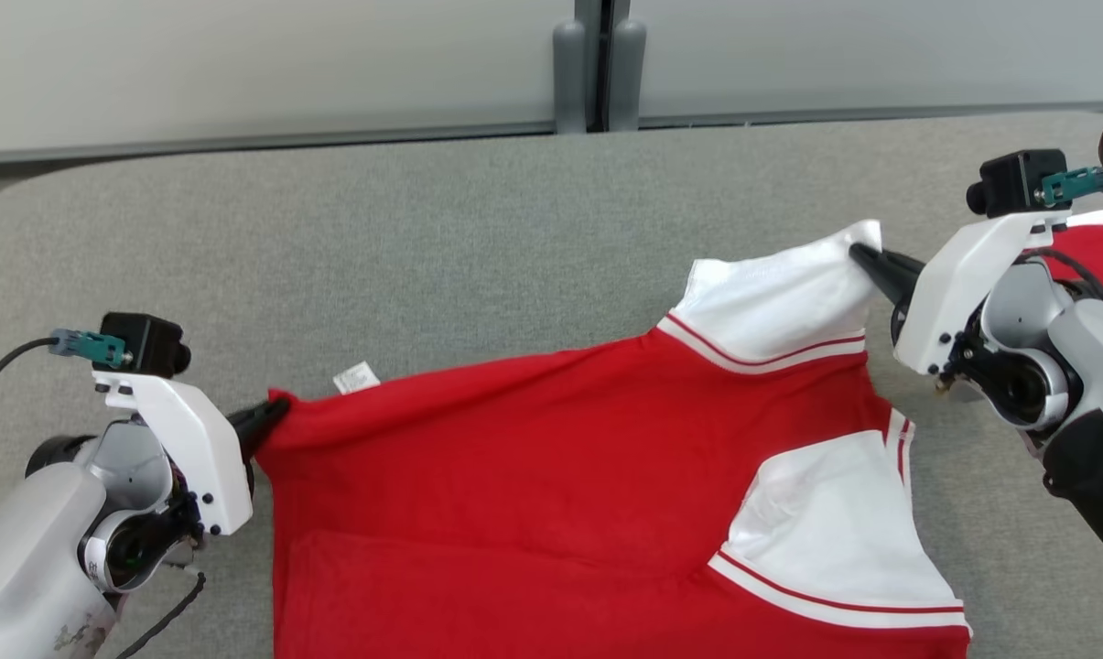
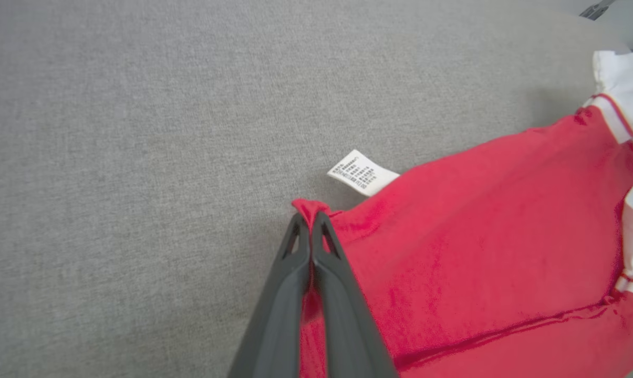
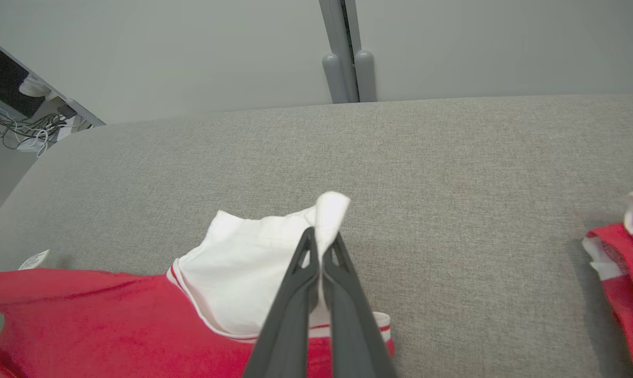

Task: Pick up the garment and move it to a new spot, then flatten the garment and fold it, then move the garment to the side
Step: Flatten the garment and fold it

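The garment (image 1: 551, 476) is a red shirt with white sleeves, lying spread on the grey table (image 1: 423, 238). At its left corner, my left gripper (image 1: 275, 412) is shut on the red hem, seen up close in the left wrist view (image 2: 311, 218) with red cloth pinched between the fingertips. A white care label (image 2: 362, 172) sticks out beside that corner. My right gripper (image 1: 860, 254) is shut on the edge of the far white sleeve (image 3: 253, 273), whose tip folds over the fingertips (image 3: 321, 247). The second white sleeve (image 1: 835, 522) lies flat nearer me.
Another red and white piece of cloth (image 3: 623, 262) lies on the table to the right of my right arm. A pale wall with a grey vertical post (image 1: 597, 64) runs behind the table. Cables and equipment (image 3: 17, 121) sit off the table's far left corner.
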`<state>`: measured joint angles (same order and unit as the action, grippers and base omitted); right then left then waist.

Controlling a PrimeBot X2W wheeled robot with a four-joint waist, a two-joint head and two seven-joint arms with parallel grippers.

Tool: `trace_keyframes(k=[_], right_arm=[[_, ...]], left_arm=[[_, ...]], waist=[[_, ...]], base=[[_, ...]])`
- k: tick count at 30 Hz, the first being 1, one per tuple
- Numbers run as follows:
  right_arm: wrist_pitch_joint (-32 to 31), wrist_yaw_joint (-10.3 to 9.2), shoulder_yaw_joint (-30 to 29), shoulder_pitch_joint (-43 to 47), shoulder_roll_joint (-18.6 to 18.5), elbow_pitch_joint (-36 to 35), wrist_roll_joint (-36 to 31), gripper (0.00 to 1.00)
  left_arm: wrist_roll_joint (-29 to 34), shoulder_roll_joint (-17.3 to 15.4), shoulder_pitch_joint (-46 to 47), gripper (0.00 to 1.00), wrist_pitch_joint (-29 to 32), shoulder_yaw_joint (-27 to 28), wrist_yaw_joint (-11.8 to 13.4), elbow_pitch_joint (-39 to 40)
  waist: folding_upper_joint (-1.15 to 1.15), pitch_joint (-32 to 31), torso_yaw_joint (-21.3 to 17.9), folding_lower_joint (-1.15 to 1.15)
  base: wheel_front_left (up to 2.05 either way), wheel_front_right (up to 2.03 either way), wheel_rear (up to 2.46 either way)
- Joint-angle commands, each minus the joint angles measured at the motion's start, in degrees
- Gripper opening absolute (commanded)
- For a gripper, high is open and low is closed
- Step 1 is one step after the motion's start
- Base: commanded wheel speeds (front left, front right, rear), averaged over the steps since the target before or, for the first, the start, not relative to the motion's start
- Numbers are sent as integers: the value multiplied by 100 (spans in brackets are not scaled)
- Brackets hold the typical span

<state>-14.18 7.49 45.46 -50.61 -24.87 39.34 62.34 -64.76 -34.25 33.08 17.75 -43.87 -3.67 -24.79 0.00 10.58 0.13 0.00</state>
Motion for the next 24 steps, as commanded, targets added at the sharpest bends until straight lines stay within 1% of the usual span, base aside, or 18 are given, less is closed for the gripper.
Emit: trace_keyframes(k=[1, 5, 9, 19, 20, 24], right_arm=[[-58, 2, 46, 106, -98, -109, 92, 0], [-359, 3, 266, 320, -360, -561, 394, 0], [-626, 2, 412, 502, -632, -939, 627, 0], [-1286, 3, 509, 1076, -1327, -1988, 1253, 0], [-1391, 3, 497, 1207, -1451, -2162, 1346, 0], [-1604, 3, 501, 1431, -1616, -2322, 1421, 0]], left_arm=[[-89, -50, -23, 0, 179, -49, -55, -39], [-351, -73, 50, 0, 818, -166, -142, -113], [-508, -115, 125, 0, 1283, -265, -180, -190], [-618, -67, 106, 0, 1537, -351, -242, -342], [-643, -76, 76, 0, 1585, -375, -262, -344], [-698, -108, 40, 0, 1734, -422, -286, -326]], waist=[[0, -160, -75, 0], [0, -339, -99, 0], [0, -460, -122, 0], [0, -633, -141, 0], [0, -643, -151, 0], [0, -649, -172, 0]], base=[[0, 0, 0], [0, 0, 0], [0, 0, 0], [0, 0, 0], [0, 0, 0], [0, 0, 0]])
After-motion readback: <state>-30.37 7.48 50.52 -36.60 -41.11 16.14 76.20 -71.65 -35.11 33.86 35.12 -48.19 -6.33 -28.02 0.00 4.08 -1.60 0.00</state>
